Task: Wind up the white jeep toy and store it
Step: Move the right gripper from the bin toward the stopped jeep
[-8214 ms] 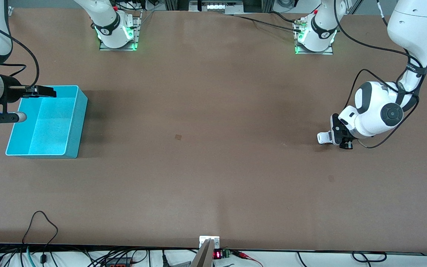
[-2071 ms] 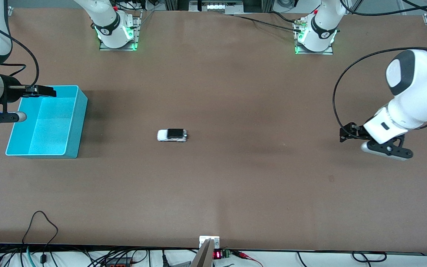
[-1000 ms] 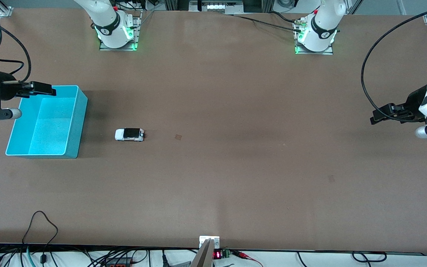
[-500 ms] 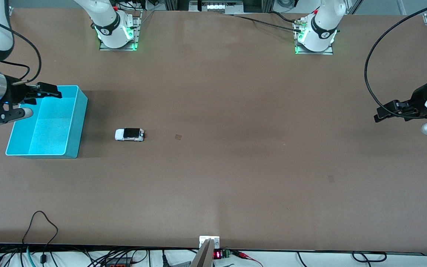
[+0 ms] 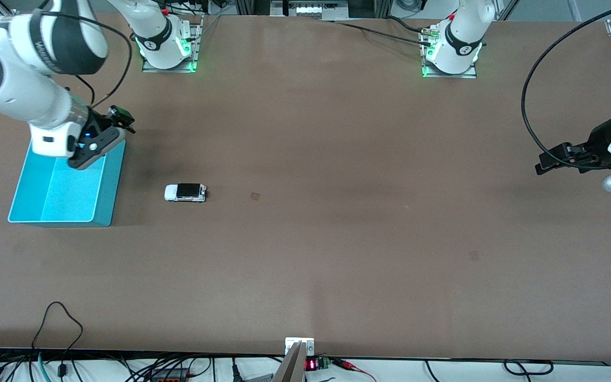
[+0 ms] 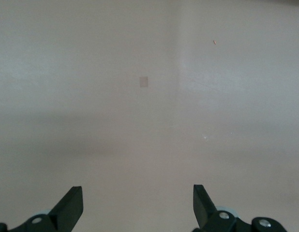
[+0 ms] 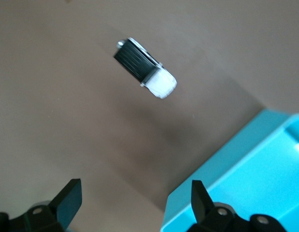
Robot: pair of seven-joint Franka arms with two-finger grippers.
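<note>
The white jeep toy [image 5: 185,192], with a black roof, stands on the brown table beside the turquoise bin [image 5: 105,204], toward the table's middle. It also shows in the right wrist view [image 7: 145,68], with the bin's corner [image 7: 246,179]. My right gripper [image 5: 120,118] is open and empty, in the air over the bin's corner that lies farthest from the front camera. My left gripper [image 5: 548,161] is open and empty over the left arm's end of the table; its wrist view shows only bare table between the fingertips [image 6: 72,205].
The bin looks empty inside. A small dark square mark [image 5: 254,196] lies on the table beside the jeep, toward the middle. Cables [image 5: 56,329] run along the table's front edge.
The jeep rolled across the table from the left arm's end and stopped beside the bin. The right arm moved down and turned its gripper over the bin's corner. The left arm has risen and opened its gripper.
</note>
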